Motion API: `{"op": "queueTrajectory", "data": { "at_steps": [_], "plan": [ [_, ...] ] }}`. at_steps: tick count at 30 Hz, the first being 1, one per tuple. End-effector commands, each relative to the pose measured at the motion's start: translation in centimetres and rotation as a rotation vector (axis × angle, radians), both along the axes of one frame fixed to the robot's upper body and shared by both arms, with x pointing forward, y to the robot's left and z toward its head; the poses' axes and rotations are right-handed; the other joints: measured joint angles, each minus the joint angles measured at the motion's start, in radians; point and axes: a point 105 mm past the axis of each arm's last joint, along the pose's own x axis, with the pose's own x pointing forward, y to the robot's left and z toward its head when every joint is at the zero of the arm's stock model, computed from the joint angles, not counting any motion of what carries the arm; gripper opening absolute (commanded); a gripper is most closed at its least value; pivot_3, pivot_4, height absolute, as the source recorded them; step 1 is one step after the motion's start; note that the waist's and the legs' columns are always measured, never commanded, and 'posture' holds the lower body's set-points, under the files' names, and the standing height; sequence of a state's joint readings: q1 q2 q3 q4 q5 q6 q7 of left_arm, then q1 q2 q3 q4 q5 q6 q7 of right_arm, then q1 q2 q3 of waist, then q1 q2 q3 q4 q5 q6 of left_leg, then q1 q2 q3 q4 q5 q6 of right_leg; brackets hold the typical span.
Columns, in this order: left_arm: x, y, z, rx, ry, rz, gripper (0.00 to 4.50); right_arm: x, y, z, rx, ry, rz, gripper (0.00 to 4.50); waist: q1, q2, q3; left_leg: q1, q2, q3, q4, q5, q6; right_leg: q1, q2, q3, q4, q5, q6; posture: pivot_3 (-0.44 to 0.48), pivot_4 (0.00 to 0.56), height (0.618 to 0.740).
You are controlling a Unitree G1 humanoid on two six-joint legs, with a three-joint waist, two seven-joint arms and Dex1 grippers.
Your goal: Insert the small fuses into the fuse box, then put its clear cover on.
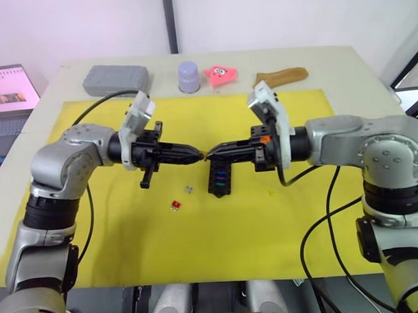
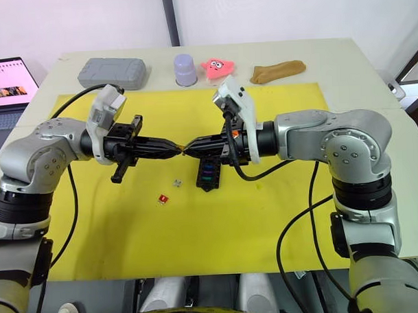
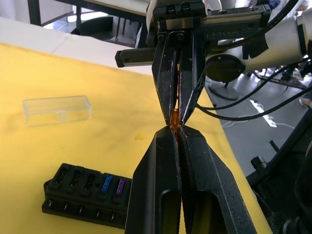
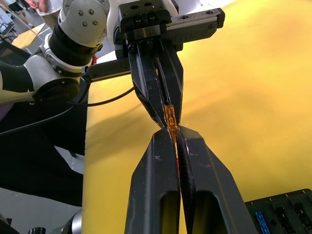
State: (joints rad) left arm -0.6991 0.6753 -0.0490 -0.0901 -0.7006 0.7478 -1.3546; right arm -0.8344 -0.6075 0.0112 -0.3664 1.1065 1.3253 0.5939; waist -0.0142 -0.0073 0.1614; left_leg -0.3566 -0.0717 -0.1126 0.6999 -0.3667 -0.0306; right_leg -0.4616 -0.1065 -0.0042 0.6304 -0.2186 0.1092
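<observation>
So on the far left there's a laptop [image 2: 7,91] off the edge of the tabletop [image 2: 343,56]; at the back of the tabletop sit a grey case [image 2: 114,72], then a lilac cup [image 2: 186,69], a pink toy [image 2: 219,67] and a brown thing [image 2: 278,71] I can't really identify; the yellow mat [image 2: 115,235] covers most of the rest; the left fingers [image 1: 195,155] point in toward the middle above the mat, closed down tight, and they meet the right fingers [image 1: 214,153] tip to tip, also pinched closed; right between the two tips is the amber fuse [image 3: 174,118], and the wrist views show both pairs squeezing it at once, one on each end; the fuse is up in the air, just above the near-left side of the fuse box; on the mat below and a bit left of the tips lie a red fuse [image 1: 176,205] and, just beside it toward the box, a grey fuse [image 1: 188,190]; both are loose and near each other but not touching; the fuse box [image 1: 219,179] lies flat on the mat right under the right fingers; a blue fuse, a purple fuse and a green fuse already sit side by side in its slots, and the other slots I can see look empty; the clear cover [image 3: 57,109] lies on the mat by itself, apart from the box, open side up as far as I can tell.
</observation>
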Motion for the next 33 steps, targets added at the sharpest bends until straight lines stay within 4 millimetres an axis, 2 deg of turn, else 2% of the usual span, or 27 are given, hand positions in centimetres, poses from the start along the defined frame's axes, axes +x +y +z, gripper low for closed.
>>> {"op": "queueTrajectory", "data": {
  "at_steps": [1, 7, 9, 10, 13, 15, 16, 17, 19, 21, 28, 33],
  "plan": [
    [-0.4, -0.4, 0.2, 0.011, -0.043, -0.024, 0.00, -0.5, 0.4, 1.5, 0.030, -0.057, 0.037, 0.03, 0.000, 0.000, 0.000, 0.000, 0.000, 0.000, 0.000, 0.000, 0.000, 0.000, 0.000, 0.000, 0.000, 0.000, 0.000, 0.000, 0.150, 0.740],
    [-0.2, -0.2, 0.0, 0.033, -0.049, -0.017, 0.00, -0.4, 0.3, 1.3, 0.015, -0.063, 0.029, 0.03, 0.000, 0.000, 0.000, 0.000, 0.000, 0.000, 0.000, 0.000, 0.000, 0.000, 0.000, 0.000, 0.000, 0.000, 0.000, 0.000, 0.150, 0.740],
    [0.3, 0.0, -0.3, 0.075, -0.039, 0.018, 0.63, -0.2, 0.2, 1.1, 0.001, -0.074, 0.016, 0.00, 0.000, 0.000, 0.000, 0.000, 0.000, 0.000, 0.000, 0.000, 0.000, 0.000, 0.000, 0.000, 0.000, 0.000, 0.000, 0.000, 0.150, 0.740],
    [0.6, 0.3, -0.7, 0.111, -0.069, 0.033, 0.95, 0.9, -0.1, 0.8, -0.034, -0.129, -0.037, 0.00, 0.000, 0.000, 0.000, 0.000, 0.000, 0.000, 0.000, 0.000, 0.000, 0.000, 0.000, 0.000, 0.000, 0.000, 0.000, 0.000, 0.150, 0.740],
    [1.1, 0.9, -1.6, 0.174, -0.124, 0.049, 2.40, 2.4, -0.7, -0.2, -0.133, -0.241, -0.096, 0.00, 0.001, 0.000, 0.000, 0.000, -0.001, 0.001, 0.000, 0.000, 0.000, 0.000, 0.000, 0.000, 0.000, 0.000, 0.000, 0.000, 0.150, 0.740],
    [1.6, 1.1, -2.8, 0.219, -0.142, 0.066, 3.49, 2.3, -0.8, -1.1, -0.198, -0.303, -0.051, 0.00, 0.001, 0.000, 0.000, 0.000, -0.001, 0.001, 0.000, 0.000, 0.000, 0.000, 0.000, 0.000, 0.000, 0.000, 0.000, 0.000, 0.150, 0.740],
    [2.2, 1.3, -4.0, 0.267, -0.174, 0.090, 4.06, 2.3, -1.0, -1.7, -0.231, -0.329, -0.024, 0.00, 0.000, 0.000, 0.000, 0.000, -0.001, 0.001, 0.000, 0.000, 0.000, 0.000, 0.001, 0.000, 0.000, 0.000, 0.000, 0.000, 0.150, 0.740],
    [2.6, 1.5, -4.8, 0.301, -0.198, 0.103, 4.47, 2.3, -1.0, -2.1, -0.249, -0.345, -0.005, 0.00, 0.000, 0.000, 0.000, 0.000, -0.001, 0.001, 0.000, 0.000, 0.000, 0.000, 0.001, 0.000, -0.001, 0.000, 0.000, 0.000, 0.150, 0.740],
    [3.5, 1.5, -7.4, 0.373, -0.239, 0.129, 4.47, 3.2, -1.6, -3.7, -0.337, -0.405, 0.031, 0.00, 0.000, 0.000, 0.000, 0.000, -0.001, 0.002, -0.001, 0.000, 0.000, 0.000, 0.001, 0.000, 0.000, 0.000, 0.000, 0.000, 0.150, 0.740],
    [3.9, 1.1, -8.3, 0.376, -0.251, 0.131, 4.47, 3.8, -1.8, -4.6, -0.374, -0.430, 0.059, 0.00, 0.000, 0.000, 0.000, 0.000, -0.001, 0.002, 0.000, 0.000, 0.000, 0.000, 0.001, 0.000, -0.001, 0.000, 0.000, 0.000, 0.150, 0.740],
    [5.6, 0.2, -9.3, 0.382, -0.278, 0.180, 4.47, 5.4, -1.8, -5.6, -0.413, -0.459, 0.086, 0.00, 0.001, 0.000, 0.000, -0.001, 0.000, 0.001, 0.000, 0.000, 0.000, -0.001, 0.001, 0.000, 0.000, 0.000, 0.000, 0.000, 0.150, 0.740],
    [5.8, -0.6, -9.3, 0.358, -0.266, 0.182, 4.47, 6.4, -2.1, -6.1, -0.435, -0.459, 0.082, 0.00, -0.001, 0.000, 0.000, -0.001, -0.001, 0.001, 0.000, 0.000, 0.000, -0.001, 0.001, 0.000, 0.000, 0.000, 0.000, 0.000, 0.150, 0.740]
  ]
}}
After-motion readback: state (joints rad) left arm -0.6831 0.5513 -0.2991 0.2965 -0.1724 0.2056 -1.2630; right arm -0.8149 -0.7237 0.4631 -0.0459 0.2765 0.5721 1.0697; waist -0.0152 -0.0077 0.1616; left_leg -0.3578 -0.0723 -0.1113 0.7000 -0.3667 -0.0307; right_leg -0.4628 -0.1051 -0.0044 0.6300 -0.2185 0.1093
